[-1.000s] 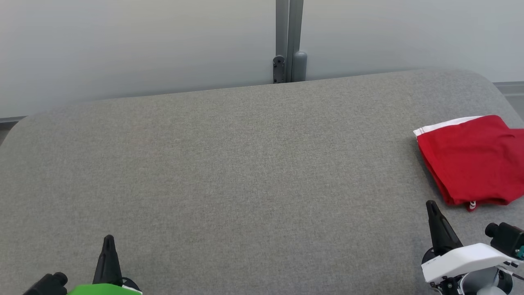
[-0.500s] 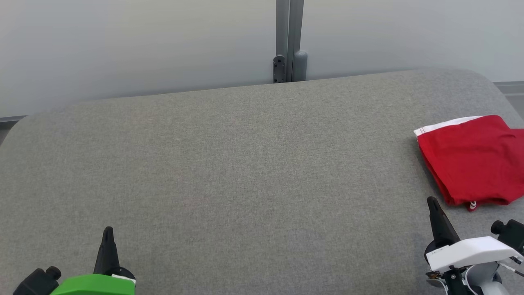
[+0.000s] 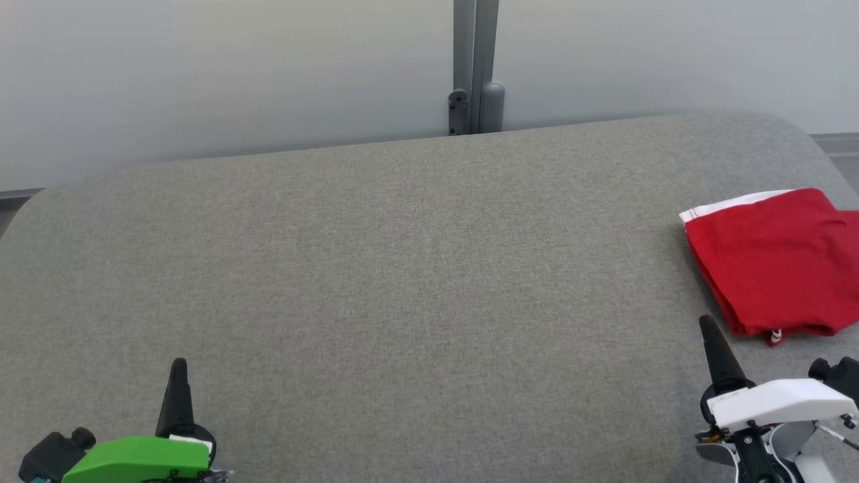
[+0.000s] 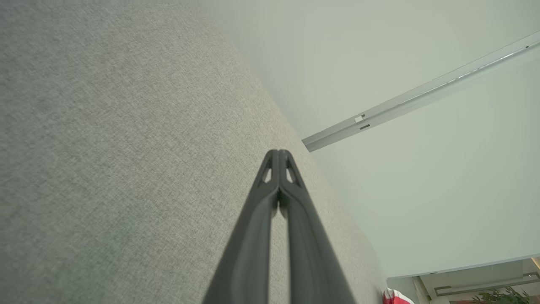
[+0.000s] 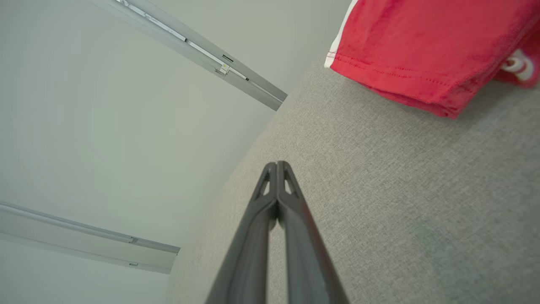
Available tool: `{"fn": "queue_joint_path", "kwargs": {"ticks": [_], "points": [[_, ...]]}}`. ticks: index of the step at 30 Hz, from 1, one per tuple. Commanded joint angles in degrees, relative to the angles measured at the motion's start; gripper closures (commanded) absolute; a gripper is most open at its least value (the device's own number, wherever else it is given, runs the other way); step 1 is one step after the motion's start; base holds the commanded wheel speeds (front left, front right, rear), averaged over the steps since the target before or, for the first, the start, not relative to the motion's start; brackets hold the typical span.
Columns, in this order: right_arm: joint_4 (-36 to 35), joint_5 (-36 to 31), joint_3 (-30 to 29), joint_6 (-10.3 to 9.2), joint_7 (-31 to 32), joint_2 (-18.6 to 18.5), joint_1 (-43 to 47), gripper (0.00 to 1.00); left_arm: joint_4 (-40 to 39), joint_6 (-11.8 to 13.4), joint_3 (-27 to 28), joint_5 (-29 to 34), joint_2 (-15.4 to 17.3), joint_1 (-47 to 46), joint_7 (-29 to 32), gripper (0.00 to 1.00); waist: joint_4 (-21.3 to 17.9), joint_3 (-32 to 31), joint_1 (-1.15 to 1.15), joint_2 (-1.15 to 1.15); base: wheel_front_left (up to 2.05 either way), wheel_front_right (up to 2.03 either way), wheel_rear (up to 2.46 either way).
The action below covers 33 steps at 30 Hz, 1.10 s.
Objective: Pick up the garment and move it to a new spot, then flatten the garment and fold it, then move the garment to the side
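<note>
**Both Grippers Closed, Folded Garment at the Table's Right End**

The jaws of the left gripper [image 3: 178,366] are pressed together along their length, as is seen in the left wrist view [image 4: 278,153], where the two dark fingers meet at the tip and nothing is pinched between them. The jaws of the right gripper [image 3: 706,323] are likewise pressed together with nothing between them, as is seen in the right wrist view [image 5: 277,164].

Both grippers are held over the table [image 3: 402,268], a grey fabric-covered surface with rounded corners. The left gripper is placed over the table's near left part, with a green cover [image 3: 137,457] seen behind its fingers. The right gripper is placed over the table's near right part, with a white cover [image 3: 778,400] behind its fingers.

The red garment [image 3: 772,261] is laid folded on the table's right end, partly cut off by the edge of the head view. It is found just beyond the right gripper's tip and apart from it, and well apart from the left gripper. A white band is shown along the garment's far edge, and a small red-and-white striped piece [image 3: 775,335] is seen at its near edge. In the right wrist view the garment's [image 5: 422,46] stitched hem is seen lying on the table's fabric.

Behind the table's far edge, a pale wall [image 3: 201,80] and a grey metal post [image 3: 474,67] are seen.
</note>
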Motion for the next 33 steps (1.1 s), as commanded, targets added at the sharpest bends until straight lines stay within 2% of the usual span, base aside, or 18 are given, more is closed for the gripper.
{"fn": "queue_joint_path", "kwargs": {"ticks": [1,33], "points": [[-0.32,1.64,-0.47,-0.01,0.4,-0.08,-1.32,1.0,-0.38,-0.43,0.25,-1.82,0.5,-1.49,0.42,1.0,0.01,0.01,0.0,0.0,0.0,0.0,0.0],[0.85,17.89,-3.01,-0.01,5.05,2.05,-3.46,1.0,0.31,-1.34,0.95,-17.67,0.66,-4.63,4.99,1.0,0.17,0.13,0.0,0.0,0.0,0.0,0.0]]}}
